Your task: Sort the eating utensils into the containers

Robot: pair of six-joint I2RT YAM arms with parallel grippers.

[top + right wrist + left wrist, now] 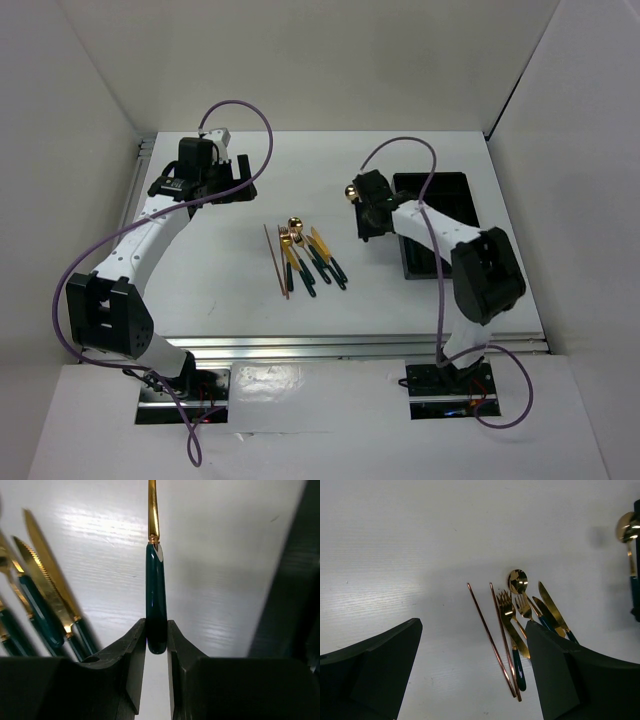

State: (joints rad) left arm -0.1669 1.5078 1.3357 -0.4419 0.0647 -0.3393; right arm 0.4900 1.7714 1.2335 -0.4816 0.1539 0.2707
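Tabletop (200, 290) from above carried a heap of gold-and-teal cutlery (312, 255) between the two pincers. Two chopsticks (277, 262) lay on the heap's side nearer the left pincer (238, 178), which hung well apart from the heap. The right pincer (362, 203) gripped a spoon (351, 190), whose gold bowl stuck out past its tips. The tray (450, 195) lay just beside that pincer, on the side away from the heap and partly under the arm.

From the left wrist, the left pincer (474, 627) was spread wide with nothing between its fingers (375, 670). Ahead of it lay the chopsticks (491, 639), then forks (506, 605), a second spoon (518, 581) and knives (550, 605) toward its right finger. The held spoon (627, 527) showed at the far right edge.

From the right wrist, the right pincer (156, 630) was clenched on the end of the spoon's (155, 590) teal handle, which pointed straight ahead. Knives (45, 575) lay to its left, and the dark tray (295, 580) stood to its right.
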